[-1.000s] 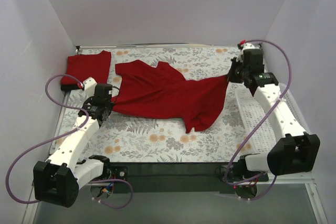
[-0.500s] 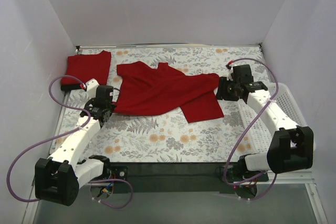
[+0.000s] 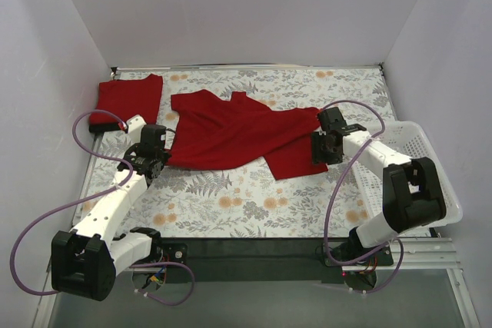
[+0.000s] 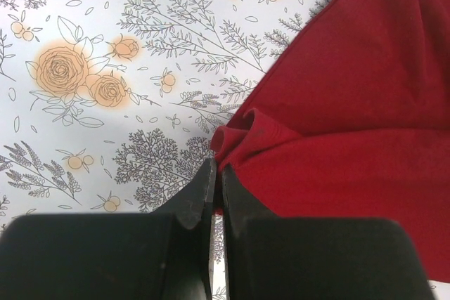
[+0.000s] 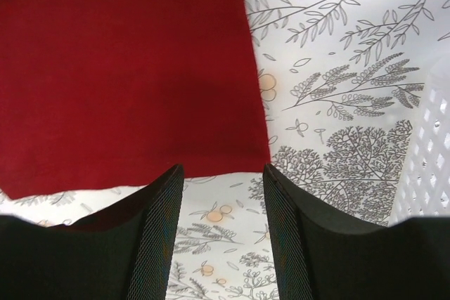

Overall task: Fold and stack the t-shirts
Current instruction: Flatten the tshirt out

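A red t-shirt (image 3: 238, 132) lies spread across the middle of the floral table, its right part folded over. A folded red t-shirt (image 3: 129, 100) sits at the back left corner. My left gripper (image 3: 157, 160) is shut on the spread shirt's left edge, a small fold of red cloth (image 4: 242, 131) bunched at the fingertips (image 4: 205, 177). My right gripper (image 3: 317, 149) is open and empty over the shirt's near right corner, with red cloth between its fingertips.
A white plastic basket (image 3: 403, 167) stands at the right edge of the table, and its wall shows in the right wrist view (image 5: 429, 152). White walls enclose the table on three sides. Purple cables loop beside both arms.
My right gripper carried the shirt's right part in over the table, let it go, and drew left and nearer. The cloth now lies flat and folded. My left gripper stayed put.
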### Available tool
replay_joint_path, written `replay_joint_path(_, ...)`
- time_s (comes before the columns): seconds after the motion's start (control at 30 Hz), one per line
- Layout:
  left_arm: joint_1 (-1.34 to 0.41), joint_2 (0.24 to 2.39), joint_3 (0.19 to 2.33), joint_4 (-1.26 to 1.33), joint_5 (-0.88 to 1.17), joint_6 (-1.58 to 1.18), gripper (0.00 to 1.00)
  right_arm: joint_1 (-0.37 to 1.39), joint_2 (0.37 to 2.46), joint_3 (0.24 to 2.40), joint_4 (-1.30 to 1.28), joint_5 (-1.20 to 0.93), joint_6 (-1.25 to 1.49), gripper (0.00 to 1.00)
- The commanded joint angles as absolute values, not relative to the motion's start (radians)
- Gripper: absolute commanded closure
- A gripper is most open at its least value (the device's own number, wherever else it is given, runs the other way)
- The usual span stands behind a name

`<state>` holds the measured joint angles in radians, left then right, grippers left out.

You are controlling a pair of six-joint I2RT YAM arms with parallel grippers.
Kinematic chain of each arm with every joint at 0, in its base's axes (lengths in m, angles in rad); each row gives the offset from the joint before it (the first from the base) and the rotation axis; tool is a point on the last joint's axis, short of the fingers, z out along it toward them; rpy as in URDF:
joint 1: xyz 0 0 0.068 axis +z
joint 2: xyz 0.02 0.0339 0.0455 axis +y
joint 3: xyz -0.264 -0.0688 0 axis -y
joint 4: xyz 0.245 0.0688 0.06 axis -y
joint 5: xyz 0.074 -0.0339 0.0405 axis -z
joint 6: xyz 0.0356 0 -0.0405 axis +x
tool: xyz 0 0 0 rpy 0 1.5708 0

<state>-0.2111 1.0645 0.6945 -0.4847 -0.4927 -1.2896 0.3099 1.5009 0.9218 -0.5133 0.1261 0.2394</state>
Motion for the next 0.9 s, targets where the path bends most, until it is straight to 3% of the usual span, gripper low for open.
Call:
replay_joint_path(0.0, -0.204, 1.052, 0.692, -0.463, -0.500, -1.281, 1.00, 0.314, 1.532, 0.950, -0.474, 0.216, 0.259, 0.52)
replay_joint_path(0.53, -0.204, 1.051, 0.692, -0.460, -0.494, -1.275, 1.00, 0.314, 1.649, 0.885, -0.431, 0.140, 0.258, 0.59)
replay_joint_path(0.67, -0.204, 1.052, 0.692, -0.460, -0.494, -1.275, 1.00, 0.314, 1.651, 0.864, -0.430, 0.124, 0.256, 0.76)
replay_joint_path(0.7, -0.204, 1.055, 0.690, -0.460, -0.494, -1.275, 1.00, 0.314, 1.644, 0.861, -0.433, 0.123, 0.253, 0.87)
replay_joint_path(0.77, -0.204, 1.058, 0.693, -0.459, -0.494, -1.273, 1.00, 0.318, 1.629, 0.865, -0.436, 0.118, 0.247, 0.98)
replay_joint_path(0.87, -0.204, 1.077, 0.724, -0.466, -0.494, -1.275, 1.00, 0.318, 1.580, 0.937, -0.475, 0.130, 0.235, 0.99)
